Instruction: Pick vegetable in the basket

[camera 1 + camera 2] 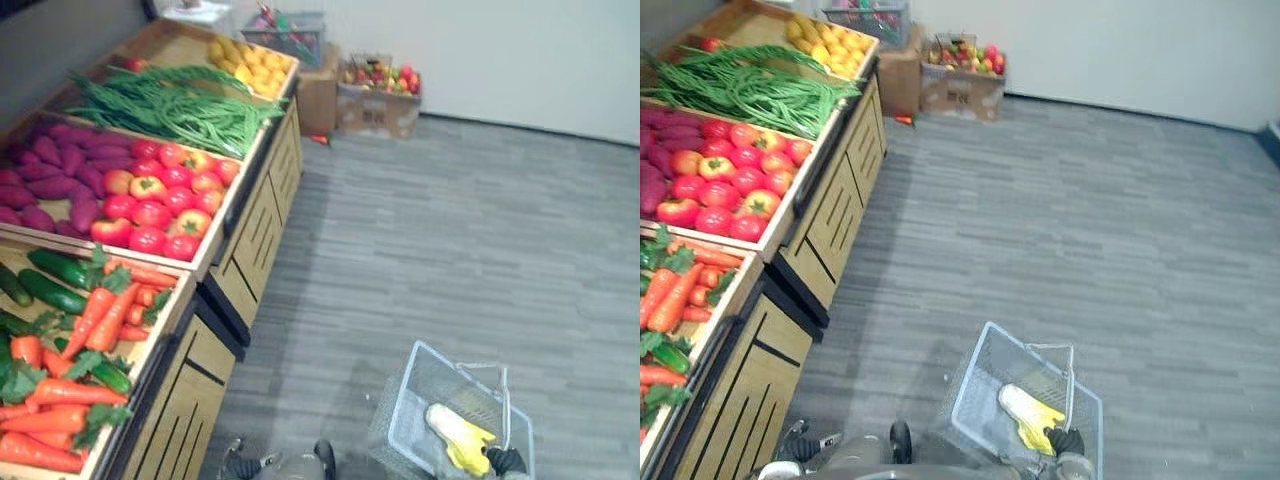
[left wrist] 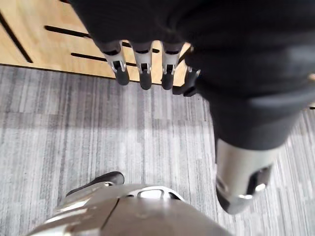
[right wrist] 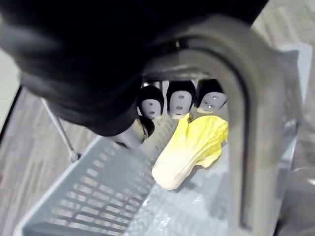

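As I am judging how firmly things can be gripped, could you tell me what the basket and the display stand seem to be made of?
Basket: probably moulded plastic, matte pale grey, judging by its slotted grid walls and smooth handle. Display stand: light wood or wood-look board, showing grain and dark cut slots.

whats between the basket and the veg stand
Just bare grey floor: nothing lies between the basket and the stand, as the left eye view shows.

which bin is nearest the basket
The wooden bin of orange carrots and dark green cucumbers, at the stand's near end; the red tomato bin and green bean bin lie farther from the grey mesh basket.
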Controlling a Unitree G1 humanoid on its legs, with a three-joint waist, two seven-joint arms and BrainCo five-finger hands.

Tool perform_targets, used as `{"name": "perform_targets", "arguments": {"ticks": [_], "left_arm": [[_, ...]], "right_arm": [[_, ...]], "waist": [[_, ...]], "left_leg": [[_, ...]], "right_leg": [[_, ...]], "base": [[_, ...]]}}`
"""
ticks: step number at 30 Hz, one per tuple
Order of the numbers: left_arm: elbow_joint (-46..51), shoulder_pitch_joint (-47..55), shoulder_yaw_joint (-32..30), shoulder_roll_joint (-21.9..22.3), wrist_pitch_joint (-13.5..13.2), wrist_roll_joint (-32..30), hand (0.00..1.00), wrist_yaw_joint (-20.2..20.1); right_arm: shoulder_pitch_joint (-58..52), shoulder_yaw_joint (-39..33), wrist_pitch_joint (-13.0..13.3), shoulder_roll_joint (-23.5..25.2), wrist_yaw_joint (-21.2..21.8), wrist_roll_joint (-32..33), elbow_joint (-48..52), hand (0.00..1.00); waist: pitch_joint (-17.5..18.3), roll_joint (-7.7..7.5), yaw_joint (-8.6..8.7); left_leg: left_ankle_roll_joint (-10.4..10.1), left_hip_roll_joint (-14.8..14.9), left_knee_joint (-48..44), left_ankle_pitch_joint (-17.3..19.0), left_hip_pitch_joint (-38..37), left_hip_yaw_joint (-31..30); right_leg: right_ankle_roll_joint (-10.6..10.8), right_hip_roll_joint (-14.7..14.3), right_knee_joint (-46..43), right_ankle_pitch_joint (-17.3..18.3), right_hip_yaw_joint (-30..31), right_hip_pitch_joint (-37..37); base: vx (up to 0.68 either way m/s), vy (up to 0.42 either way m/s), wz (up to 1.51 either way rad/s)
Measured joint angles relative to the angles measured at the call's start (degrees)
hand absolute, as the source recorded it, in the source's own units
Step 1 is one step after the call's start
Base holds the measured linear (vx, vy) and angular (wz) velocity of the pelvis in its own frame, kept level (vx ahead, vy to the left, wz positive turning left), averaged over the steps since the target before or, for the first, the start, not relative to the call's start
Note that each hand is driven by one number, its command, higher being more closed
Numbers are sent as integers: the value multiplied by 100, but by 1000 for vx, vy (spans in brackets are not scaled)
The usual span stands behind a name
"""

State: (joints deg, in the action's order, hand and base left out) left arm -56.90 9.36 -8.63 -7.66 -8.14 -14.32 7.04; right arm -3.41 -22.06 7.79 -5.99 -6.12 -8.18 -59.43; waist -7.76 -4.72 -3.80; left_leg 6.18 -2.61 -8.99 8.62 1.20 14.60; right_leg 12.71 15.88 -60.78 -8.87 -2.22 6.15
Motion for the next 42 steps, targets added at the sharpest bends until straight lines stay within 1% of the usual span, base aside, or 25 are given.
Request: {"name": "perform_targets", "arguments": {"ticks": [1, 2, 3, 5, 6, 7, 8, 10, 11, 13, 14, 15, 17, 19, 21, 23, 25, 26, 27, 28, 29, 31, 33, 36, 42], "left_arm": [[-7, 11, 35, 8, 0, 0, 0, 5], [-7, 40, 57, -4, 0, 1, 0, 6], [-12, 67, 91, -7, 3, 4, 0, 11], [-9, 37, 48, 30, -1, 22, 0, 8], [-7, 15, -16, 62, -2, 35, 0, 11], [-7, -25, -172, 129, -1, 68, 0, 18], [-6, -38, -234, 147, -3, 68, 0, 17], [-3, -73, -536, 278, -4, 69, 0, 53], [-5, -41, -673, 322, -2, 71, 0, 82], [7, -50, -765, 314, -3, 72, 0, 103], [28, -59, -821, 309, 0, 70, 0, 121], [65, -34, -924, 417, -6, 84, 0, 127], [195, -68, -1041, 652, -7, 260, 0, 149], [223, -82, -1107, 764, -8, 298, 0, 153], [224, -72, -1141, 785, -8, 474, 0, 155], [231, -64, -1135, 781, -9, 525, 0, 156], [268, -69, -1076, 742, -7, 527, 0, 150], [270, -72, -1075, 732, -7, 527, 0, 150], [260, -77, -950, 670, -8, 524, 0, 150], [232, -76, -908, 633, -7, 524, 0, 151], [185, -81, -840, 573, 4, 520, 0, 150], [60, -78, -707, 498, 9, 510, 0, 154], [28, -46, -730, 496, 28, 506, 0, 158], [-37, 34, -762, 474, 128, 453, 0, 161], [-290, 124, -836, 476, 127, 422, 0, 149]], "right_arm": [[-26, -2, 7, -37, -14, 1, 1, 100], [-46, -10, 11, -78, -61, 2, 3, 100], [-38, -73, 50, -92, -93, 4, 22, 100], [-16, -260, 50, -91, -97, 9, 25, 100], [-24, -306, 56, -88, -98, 10, 27, 100], [-28, -467, 50, -72, -96, 14, 30, 100], [-42, -477, 46, -67, -96, 15, 36, 100], [-161, -542, 45, -27, -116, 26, 104, 100], [-238, -545, 39, -12, -112, 25, 124, 100], [-373, -542, 38, 75, -104, 18, 198, 100], [-437, -547, 39, 145, -100, 17, 239, 100], [-365, -612, 32, 138, -104, 19, 294, 100], [-279, -681, 29, 67, -101, 14, 344, 100], [-246, -692, 24, 2, -96, 0, 350, 100], [-213, -762, -21, -23, -97, 3, 343, 100], [-255, -925, -24, 14, -100, 3, 335, 100], [-237, -1035, -18, 31, -94, 1, 327, 100], [-236, -1069, -18, 34, -93, 1, 320, 100], [-228, -1301, -13, 29, -96, 5, 208, 100], [-229, -1416, -11, 28, -99, 13, 162, 100], [-231, -1540, -12, 12, -103, 22, 2, 100], [-261, -1655, -25, 17, -123, 42, -181, 100], [-231, -1679, -41, 26, -117, 64, -236, 100], [-114, -1700, -67, 23, -109, 87, -316, 100], [17, -1743, -151, 25, -106, 80, -437, 100]], "waist": [[-20, 53, 30], [-40, 112, 97], [-73, 165, 175], [-81, 180, 199], [-82, 178, 199], [-82, 188, 198], [-82, 185, 199], [-80, 188, 163], [-75, 177, 117], [-40, 84, 60], [-6, 44, 12], [46, 221, -9], [91, 400, 27], [79, 495, 6], [68, 504, -20], [67, 507, -15], [55, 489, -10], [54, 485, -9], [44, 464, 49], [42, 471, 82], [40, 478, 224], [21, 520, 315], [43, 586, 322], [-15, 531, 278], [-27, 557, 204]], "left_leg": [[16, -41, 98, 11, -182, -118], [35, -89, 285, 23, -529, -322], [35, -100, 404, 32, -789, -532], [-7, -108, 500, 84, -1047, -888], [-19, -105, 494, 109, -1078, -999], [-79, -74, 464, 209, -1157, -1357], [-105, -62, 421, 259, -1157, -1495], [-251, 14, 30, 623, -1131, -1987], [-366, 73, -229, 876, -1115, -2230], [-562, 126, -543, 1191, -1055, -2542], [-735, 222, -705, 1362, -1018, -2727], [-843, 469, -810, 1325, -924, -2838], [-1026, 719, -899, 1098, -660, -3067], [-1088, 832, -934, 843, -523, -3242], [-1135, 888, -977, 373, -414, -3286], [-1192, 968, -1107, 123, -321, -3170], [-1376, 1156, -1174, -161, -79, -2344], [-1372, 1175, -1168, -192, -43, -2225], [-1330, 1277, -1035, -353, 81, -1314], [-1273, 1343, -978, -387, 119, -837], [-1023, 1490, -900, -386, 154, 341], [-988, 1540, -527, -401, 149, 1677], [-946, 1316, 22, -463, 97, 1580], [-801, 986, 617, -760, 37, 1427], [-704, 676, 1107, -962, -44, 1223]], "right_leg": [[-78, -44, -279, 259, -68, 144], [-254, -122, -524, 789, -252, 409], [-331, -163, -321, 1288, -502, 594], [-450, -227, 503, 1716, -749, 893], [-501, -266, 876, 1755, -747, 978], [-493, -391, 2095, 1741, -601, 1030], [-496, -431, 2602, 1730, -470, 1016], [-536, -588, 3946, 1632, 267, 904], [-545, -635, 4280, 1521, 587, 821], [-502, -615, 4389, 1489, 697, 746], [-291, -597, 4194, 1144, 559, 756], [-452, -685, 3947, 1391, 153, 758], [-666, -711, 3750, 1679, -443, 741], [-797, -685, 3727, 1764, -840, 610], [-923, -603, 3795, 1838, -1265, 275], [-980, -574, 3917, 1871, -1598, -86], [-997, -519, 4223, 1883, -2128, -434], [-997, -504, 4264, 1883, -2170, -460], [-995, -382, 4502, 1882, -2493, -617], [-980, -330, 4607, 1873, -2673, -674], [-942, -245, 4698, 1851, -3039, -766], [-823, -228, 4810, 1782, -3450, -868], [-692, -242, 4999, 1683, -3604, -869], [-603, -265, 5461, 1378, -3638, -952], [-516, -211, 5631, 1234, -3612, -983]], "base": [[350, 134, 90], [343, 101, 97], [316, 81, 97], [259, 12, 87], [378, -82, 120], [327, -113, 107], [326, -143, 122], [343, -243, 116], [418, -339, 123], [363, -378, 101], [438, -526, 111], [429, -523, 111], [291, -351, 121], [279, -364, 120], [238, -356, 129], [128, -202, 114], [51, -126, 105], [7, -65, 120], [-19, -20, 100], [-65, 15, 152], [-66, 34, 122], [-85, 101, 128], [-72, 169, 75], [-61, 149, 32], [-22, 83, 20]]}}
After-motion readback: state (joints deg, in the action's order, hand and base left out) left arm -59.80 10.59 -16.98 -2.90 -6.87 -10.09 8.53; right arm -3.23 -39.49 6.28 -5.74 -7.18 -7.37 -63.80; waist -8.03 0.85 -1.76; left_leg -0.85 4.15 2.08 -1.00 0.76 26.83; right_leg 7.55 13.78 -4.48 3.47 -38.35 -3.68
